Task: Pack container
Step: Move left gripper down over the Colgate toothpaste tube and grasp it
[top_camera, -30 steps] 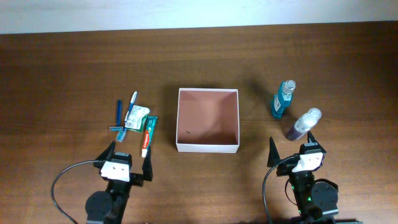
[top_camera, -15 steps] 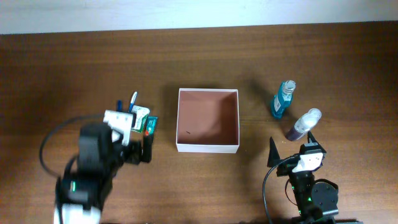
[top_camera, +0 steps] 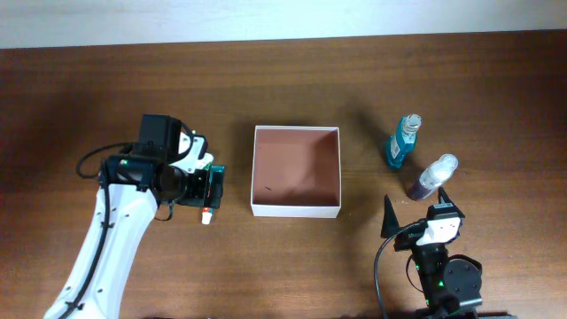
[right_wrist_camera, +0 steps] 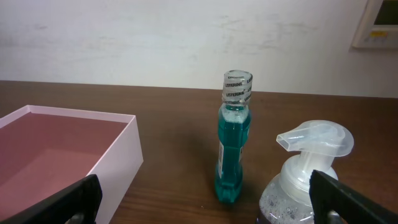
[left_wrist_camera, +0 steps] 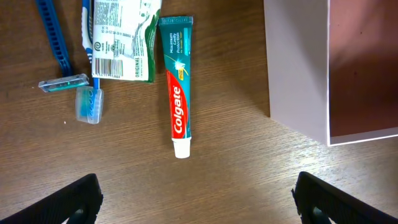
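Although the wooden table (top_camera: 292, 89) is dark and finely grained, the container (top_camera: 295, 210) stands out sharply on it: a square, shallow cardboard box with thin white walls and a matte pinkish-brown inside, open at the top. It sits near the middle of the table with only a small dark speck on its floor.

To its left lies a cluster of toiletries. A toothpaste tube (left_wrist_camera: 177, 87), flat, teal and red with a white cap, lies nearest the box. Beside it are a crinkled green-and-white packet (left_wrist_camera: 121, 40) with a barcode, a toothbrush (left_wrist_camera: 89, 102) with a translucent blue cap on its head, and a slim blue plastic razor (left_wrist_camera: 55, 46).

The left gripper (left_wrist_camera: 196, 193) hangs above the toothpaste with its black jaws spread wide and nothing between them. The box is just to its right, and the near corner of its white wall shows in the wrist view.

The right gripper (top_camera: 416, 213) is raised near the front edge, its jaws also wide and empty. The box lies ahead of it and to its left. A slender clear bottle of teal mouthwash (right_wrist_camera: 234, 149) stands upright ahead. A rounded clear pump bottle (right_wrist_camera: 305, 174) with a white nozzle stands closer, to the right.
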Controlling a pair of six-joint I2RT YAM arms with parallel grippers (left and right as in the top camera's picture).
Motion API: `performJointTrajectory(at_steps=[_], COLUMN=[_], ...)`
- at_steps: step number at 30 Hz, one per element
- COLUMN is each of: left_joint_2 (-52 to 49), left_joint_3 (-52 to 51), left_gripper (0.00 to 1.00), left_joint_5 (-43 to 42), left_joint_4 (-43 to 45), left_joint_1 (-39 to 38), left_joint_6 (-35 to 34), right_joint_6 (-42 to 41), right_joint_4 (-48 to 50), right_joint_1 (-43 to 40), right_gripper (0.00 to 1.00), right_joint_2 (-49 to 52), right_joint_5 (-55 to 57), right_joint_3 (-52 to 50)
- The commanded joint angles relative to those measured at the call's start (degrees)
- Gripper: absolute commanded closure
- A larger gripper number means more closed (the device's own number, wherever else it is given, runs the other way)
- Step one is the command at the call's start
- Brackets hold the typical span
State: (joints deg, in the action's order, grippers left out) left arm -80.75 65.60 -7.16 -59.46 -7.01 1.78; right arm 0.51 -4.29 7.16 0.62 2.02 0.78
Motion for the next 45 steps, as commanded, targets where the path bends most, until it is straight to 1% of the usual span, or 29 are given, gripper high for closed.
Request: performJointTrajectory(at_steps=[1,5,7,8,11,13,14,15,20,24,25,27,28,34,36,37,39,42,45], left_joint_2=[-0.2,-0.3,-0.4,-0.5,-1.7,-2.4,-2.8,-3.1,-3.4,-3.4,-3.4,-3.7,-4.0,-6.9,-8.4,-9.5,-11.0,-13.0,-14.3], left_joint_3=[1.2,1.2,1.1,1.1,1.1,1.1,1.1,1.1,1.1,1.0,1.0,0.7,0.2,-2.4,-3.1,-3.2,-3.2,-3.2,-3.2], left_gripper=[0.01,0.07,0.16,0.18,0.19,0.18,0.08,0.01,0.01,0.01,0.04,0.18,0.23,0.43,0.46,0.5,0.53,0.53,0.57], left_joint_5=[-1.5,-1.4,-1.5,-1.5,-1.5,-1.5,-1.5,-1.4,-1.5,-1.5,-1.5,-1.4,-1.4,-1.4,-1.4,-1.4,-1.4,-1.4,-1.4], left_joint_4=[-0.6,-0.6,-0.6,-0.6,-0.6,-0.3,0.3,0.9,4.0,3.7,3.7,3.7,4.0,5.8,6.2,6.2,6.2,6.2,6.3], left_joint_1=[0.0,0.0,0.0,0.0,0.0,0.0,0.0,0.0,0.0,0.0,0.0,0.0,0.0,0.0,0.0,0.0,0.0,0.0,0.0], left_joint_6=[0.4,0.4,0.4,0.3,-1.6,-1.6,-1.5,-1.5,-1.6,-1.6,-1.5,-1.5,-1.5,-1.5,-1.5,-1.6,-1.6,-1.6,-1.6], right_joint_6=[0.3,0.3,0.3,0.3,0.3,0.3,0.3,0.3,0.3,0.3,0.3,0.3,0.3,0.3,0.3,0.3,0.3,0.3,0.3], right_joint_4=[-0.2,-0.2,-0.2,-0.2,-0.2,-0.2,-0.2,-0.2,-0.2,-0.2,-0.2,-0.2,-0.2,-0.2,-0.2,-0.2,-0.2,-0.2,-0.2], right_joint_1=[-0.5,-0.5,-0.5,-0.5,-0.5,-0.5,-0.5,-0.5,-0.5,-0.5,-0.5,-0.5,-0.5,-0.5,-0.5,-0.5,-0.5,-0.5,-0.5], right_gripper=[0.02,0.02,0.02,0.02,0.02,0.02,0.02,0.02,0.02,0.02,0.02,0.02,0.02,0.02,0.02,0.02,0.02,0.02,0.02], right_joint_2=[-0.4,-0.4,-0.4,-0.4,-0.4,-0.4,-0.4,-0.4,-0.4,-0.4,-0.4,-0.4,-0.4,-0.4,-0.4,-0.4,-0.4,-0.4,-0.4], right_joint_5=[-0.1,-0.1,-0.1,-0.1,-0.1,-0.1,-0.1,-0.1,-0.1,-0.1,-0.1,-0.1,-0.1,-0.1,-0.1,-0.1,-0.1,-0.1,-0.1], right_joint_3=[-0.5,-0.5,-0.5,-0.5,-0.5,-0.5,-0.5,-0.5,-0.5,-0.5,-0.5,-0.5,-0.5,-0.5,-0.5,-0.5,-0.5,-0.5,-0.5])
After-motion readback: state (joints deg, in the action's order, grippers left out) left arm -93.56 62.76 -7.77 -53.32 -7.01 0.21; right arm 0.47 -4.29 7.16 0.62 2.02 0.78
